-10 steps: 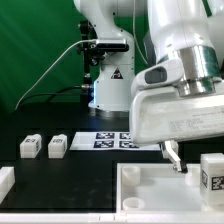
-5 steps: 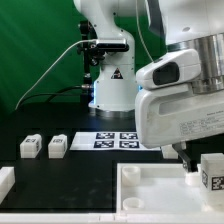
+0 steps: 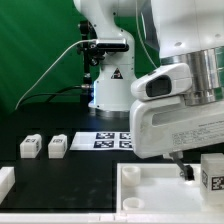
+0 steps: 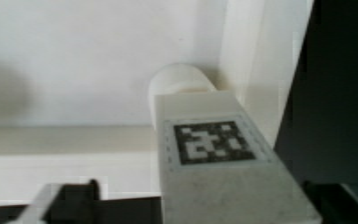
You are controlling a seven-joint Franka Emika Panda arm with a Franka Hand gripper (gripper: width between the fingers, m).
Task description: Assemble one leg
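Observation:
A white leg (image 3: 212, 172) with a black-and-white tag stands at the exterior view's right, by the near right corner of the large white tray-like piece (image 3: 150, 186). My gripper (image 3: 190, 166) hangs just left of and above it; one dark finger (image 3: 181, 171) shows. In the wrist view the same leg (image 4: 211, 150) fills the middle, tag up, between my gripper's (image 4: 202, 205) two dark fingertips (image 4: 69, 200), with a gap on one side. The jaws are open and hold nothing. Two more legs (image 3: 29, 147) (image 3: 57, 146) lie on the black table at the left.
The marker board (image 3: 113, 140) lies at the back centre before the robot base. A white part (image 3: 5, 180) sits at the front left edge. The tray's raised rim (image 4: 87, 128) runs right beside the leg. The arm's white body hides the table's right.
The arm has barely moved, mainly turning the open gripper beside the leg at the right. The legs and tray have not moved.

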